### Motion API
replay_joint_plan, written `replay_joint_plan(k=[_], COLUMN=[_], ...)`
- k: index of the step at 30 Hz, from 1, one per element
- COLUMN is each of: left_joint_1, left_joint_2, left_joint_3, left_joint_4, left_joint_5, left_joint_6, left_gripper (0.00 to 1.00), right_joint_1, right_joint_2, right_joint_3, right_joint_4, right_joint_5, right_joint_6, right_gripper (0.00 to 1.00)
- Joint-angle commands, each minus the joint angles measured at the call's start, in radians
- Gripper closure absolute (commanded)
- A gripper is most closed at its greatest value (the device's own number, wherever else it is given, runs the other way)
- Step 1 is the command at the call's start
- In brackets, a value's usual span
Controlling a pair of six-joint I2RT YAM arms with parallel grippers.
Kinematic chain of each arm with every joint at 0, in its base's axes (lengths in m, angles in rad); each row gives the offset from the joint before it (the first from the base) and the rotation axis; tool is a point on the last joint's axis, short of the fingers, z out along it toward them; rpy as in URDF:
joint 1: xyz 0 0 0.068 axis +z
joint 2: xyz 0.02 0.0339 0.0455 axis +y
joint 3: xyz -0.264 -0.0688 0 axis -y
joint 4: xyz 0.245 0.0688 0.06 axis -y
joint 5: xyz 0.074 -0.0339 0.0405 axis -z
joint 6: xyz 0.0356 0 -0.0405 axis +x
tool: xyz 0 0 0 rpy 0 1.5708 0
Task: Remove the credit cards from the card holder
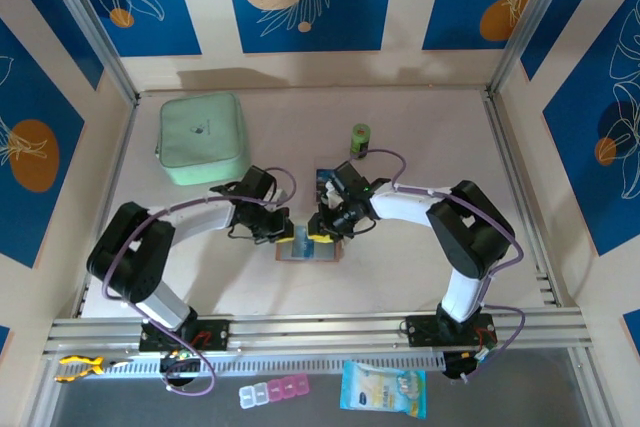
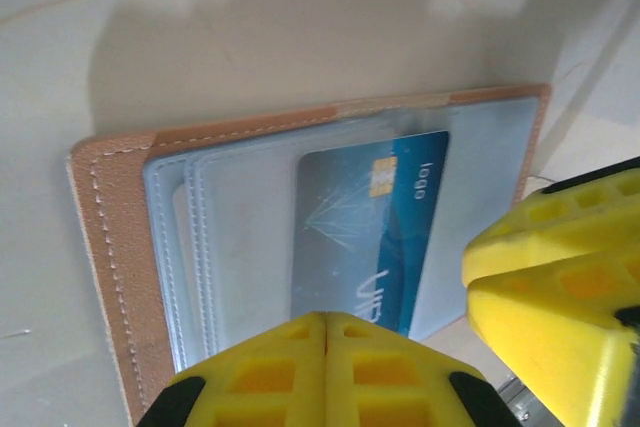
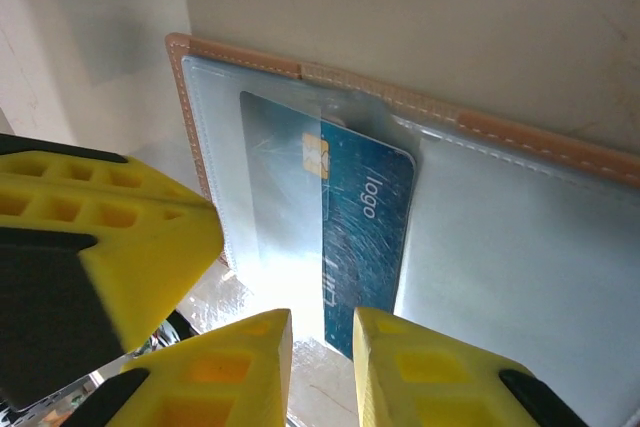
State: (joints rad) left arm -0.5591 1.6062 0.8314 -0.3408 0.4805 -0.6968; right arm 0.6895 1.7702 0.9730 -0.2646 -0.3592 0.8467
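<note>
card holder [image 1: 308, 251] lies open and flat at the table [image 1: 420, 277] centre, between both arms. one credit card [image 2: 370, 227] protrudes partly from its pocket. left gripper [image 2: 325, 325]: fingers pressed together at the card's edge. right gripper [image 3: 322, 322]: jaws slightly apart above the same card.

I see the tan, stitched bifold card holder [image 2: 110, 247] lying open and flat on the tabletop [image 2: 300, 7], its grey-blue translucent pockets facing up. One dark blue credit card [image 2: 365, 227] with a gold chip lies half under a pocket flap.
</note>
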Motion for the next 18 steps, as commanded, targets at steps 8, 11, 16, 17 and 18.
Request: replay_joint_plan(k=[8, 11, 16, 17, 18], left_joint_1=[-0.005, -0.005, -0.004, -0.004, -0.004], left_joint_2=[0.057, 0.058, 0.056, 0.055, 0.055], left_joint_3=[-0.026, -0.037, -0.048, -0.048, -0.048], left_joint_4=[-0.016, -0.011, -0.008, -0.007, -0.007], left_joint_5=[-0.023, -0.023, -0.027, -0.027, -0.027], left_joint_6=[0.036, 0.032, 0.029, 0.029, 0.029], left_gripper=[1.00, 1.00, 1.00, 1.00, 1.00], right_joint_1=[-0.006, -0.005, -0.010, -0.010, -0.010], right_joint_2=[0.053, 0.060, 0.066, 0.067, 0.068], right_joint_3=[-0.028, -0.033, -0.035, -0.031, -0.028], right_joint_4=[0.038, 0.053, 0.049, 0.038, 0.027], right_joint_5=[-0.038, -0.048, -0.048, -0.043, -0.035], right_joint_6=[0.012, 0.014, 0.008, 0.006, 0.001], right_gripper=[0.75, 0.75, 0.75, 0.75, 0.75])
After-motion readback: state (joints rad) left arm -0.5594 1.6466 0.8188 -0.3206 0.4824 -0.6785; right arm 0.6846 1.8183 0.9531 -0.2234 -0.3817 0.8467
